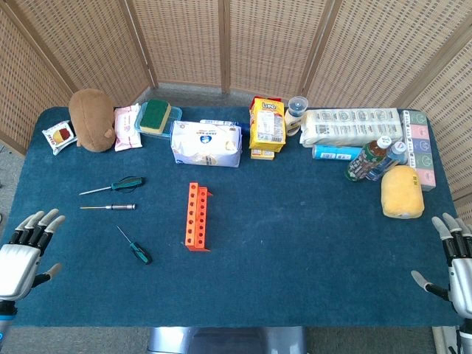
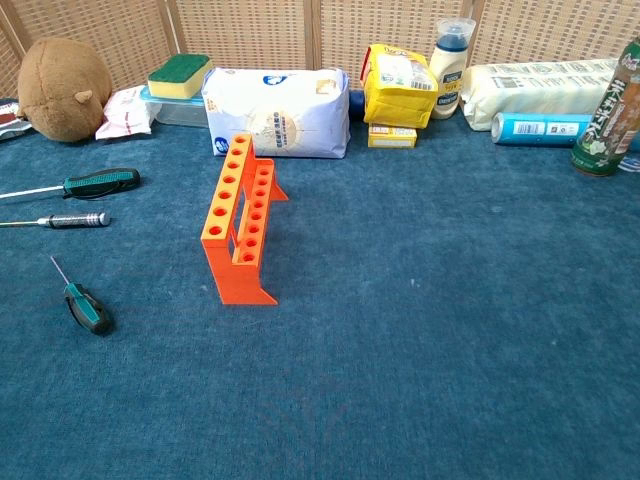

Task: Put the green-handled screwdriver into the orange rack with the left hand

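Green-handled screwdriver (image 1: 125,183) lies untouched left of the orange rack (image 1: 196,215); the empty, spread-fingered left hand (image 1: 22,251) should grasp its handle, avoiding neighbouring screwdrivers.

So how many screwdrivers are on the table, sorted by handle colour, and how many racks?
Green-and-black handle: 2, the larger screwdriver at the back and the small screwdriver nearest the front edge
Metal handle: 1, the slim driver between them
Orange rack: 1
Total: 4
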You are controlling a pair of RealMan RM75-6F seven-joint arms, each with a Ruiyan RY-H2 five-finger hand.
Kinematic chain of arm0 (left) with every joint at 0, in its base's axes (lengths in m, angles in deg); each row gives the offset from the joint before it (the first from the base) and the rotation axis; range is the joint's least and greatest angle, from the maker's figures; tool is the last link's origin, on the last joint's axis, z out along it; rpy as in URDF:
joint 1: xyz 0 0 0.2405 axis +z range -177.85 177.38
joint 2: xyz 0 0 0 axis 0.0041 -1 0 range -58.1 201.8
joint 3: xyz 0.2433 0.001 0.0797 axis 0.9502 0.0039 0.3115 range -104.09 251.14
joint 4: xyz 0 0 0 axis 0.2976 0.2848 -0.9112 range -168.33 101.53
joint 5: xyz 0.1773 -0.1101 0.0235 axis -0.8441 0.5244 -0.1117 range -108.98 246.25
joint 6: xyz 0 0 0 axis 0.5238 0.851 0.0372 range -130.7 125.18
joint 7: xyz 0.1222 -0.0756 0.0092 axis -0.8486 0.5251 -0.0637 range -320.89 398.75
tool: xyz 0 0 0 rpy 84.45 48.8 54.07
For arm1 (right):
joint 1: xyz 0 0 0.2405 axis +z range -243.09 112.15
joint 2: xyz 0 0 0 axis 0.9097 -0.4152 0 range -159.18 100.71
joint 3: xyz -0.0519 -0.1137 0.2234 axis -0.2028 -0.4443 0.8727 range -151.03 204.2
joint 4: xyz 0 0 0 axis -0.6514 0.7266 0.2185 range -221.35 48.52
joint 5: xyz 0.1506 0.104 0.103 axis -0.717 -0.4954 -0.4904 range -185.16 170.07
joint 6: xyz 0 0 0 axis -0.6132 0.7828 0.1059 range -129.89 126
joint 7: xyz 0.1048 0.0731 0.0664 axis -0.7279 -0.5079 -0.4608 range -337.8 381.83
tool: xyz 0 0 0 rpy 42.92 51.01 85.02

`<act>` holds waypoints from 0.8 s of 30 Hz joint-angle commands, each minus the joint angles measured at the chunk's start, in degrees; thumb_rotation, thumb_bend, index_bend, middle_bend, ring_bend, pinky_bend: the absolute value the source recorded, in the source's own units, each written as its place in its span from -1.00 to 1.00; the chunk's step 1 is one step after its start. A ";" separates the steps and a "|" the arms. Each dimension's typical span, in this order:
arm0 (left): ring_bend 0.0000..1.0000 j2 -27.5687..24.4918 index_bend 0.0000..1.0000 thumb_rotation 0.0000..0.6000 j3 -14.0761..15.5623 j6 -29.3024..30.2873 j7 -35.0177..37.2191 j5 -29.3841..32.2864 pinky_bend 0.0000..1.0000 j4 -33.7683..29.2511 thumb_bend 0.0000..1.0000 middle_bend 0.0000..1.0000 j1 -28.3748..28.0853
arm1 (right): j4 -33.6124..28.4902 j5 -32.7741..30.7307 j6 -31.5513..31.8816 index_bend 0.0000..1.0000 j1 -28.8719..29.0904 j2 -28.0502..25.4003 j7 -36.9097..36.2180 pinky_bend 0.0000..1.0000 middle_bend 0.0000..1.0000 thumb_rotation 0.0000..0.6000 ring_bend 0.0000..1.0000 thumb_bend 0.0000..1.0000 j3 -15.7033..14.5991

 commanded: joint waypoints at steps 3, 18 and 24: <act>-1.00 0.22 -1.00 1.00 0.01 -0.92 0.18 -1.43 -0.76 0.21 -0.95 -1.00 -0.41 | -0.24 -0.22 -0.78 -0.92 0.17 -0.21 -0.05 -1.00 -0.93 1.00 -0.96 -1.00 -0.19; 1.00 3.70 -0.33 1.00 -1.45 -19.36 -9.42 -8.46 1.00 -4.82 -0.85 1.00 -13.53 | -1.34 -0.90 -2.90 -0.92 0.48 -1.47 -0.45 -1.00 -0.93 1.00 -0.95 -1.00 -0.77; 1.00 6.43 -0.32 1.00 -3.00 -24.46 -18.04 -4.06 1.00 -6.39 -0.86 1.00 -14.98 | -1.76 -1.10 -3.62 -0.92 0.52 -2.43 -1.83 -1.00 -0.93 1.00 -0.95 -1.00 -1.03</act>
